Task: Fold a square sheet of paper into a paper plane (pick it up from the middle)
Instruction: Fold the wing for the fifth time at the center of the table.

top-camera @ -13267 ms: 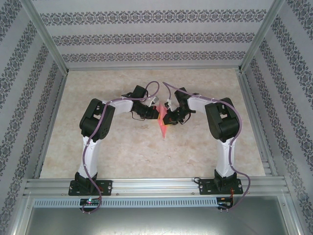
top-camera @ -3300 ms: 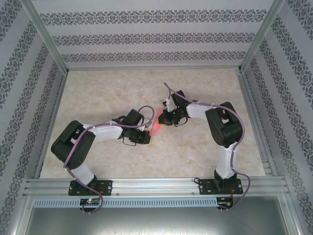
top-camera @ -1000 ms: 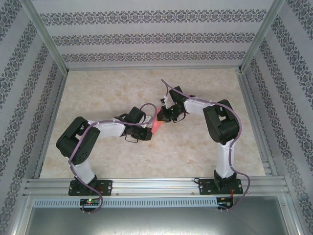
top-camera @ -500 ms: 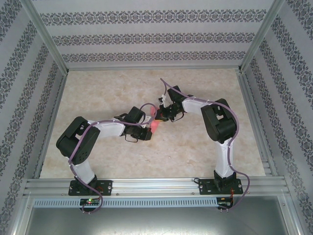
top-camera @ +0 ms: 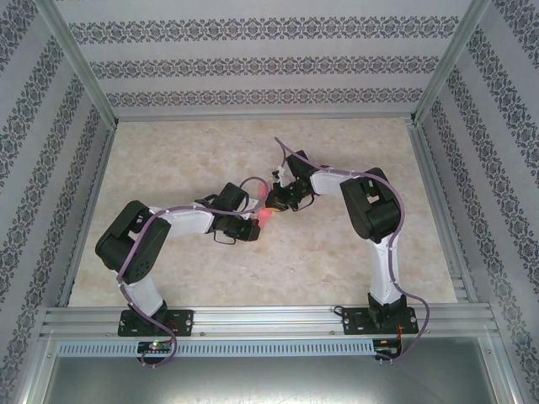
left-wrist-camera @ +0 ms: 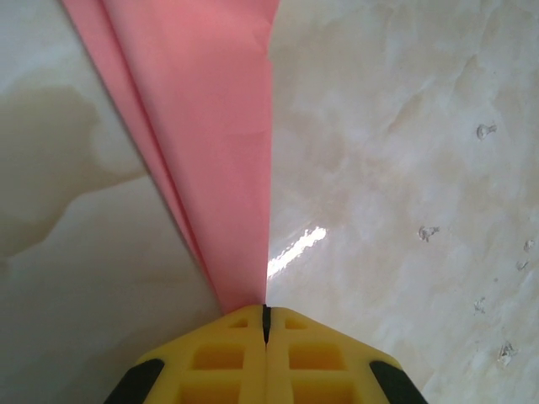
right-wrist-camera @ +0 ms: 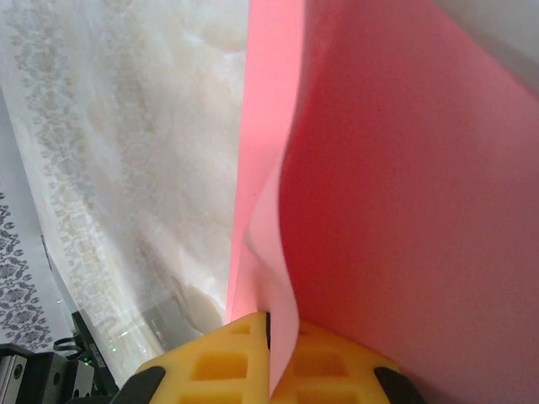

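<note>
Paper plane [left-wrist-camera: 215, 126], a slim tapering fold of thin pink-red paper, is held off the pale marbled tabletop [top-camera: 337, 269] near its middle, pinched at one tip and partway along its side. Left gripper [left-wrist-camera: 265, 313] is clamped shut on the narrow tip, and the paper fans straight ahead from its yellow pads [left-wrist-camera: 227, 358]. Right gripper [right-wrist-camera: 269, 324] is closed on the side edge partway along, a loose flap bulging beside its jaws. Long axis runs from the left gripper past the right one, near to far, so the left gripper is nearer the front. Overhead, wrists cover most of the paper. Crease count and tail shape unreadable.
</note>
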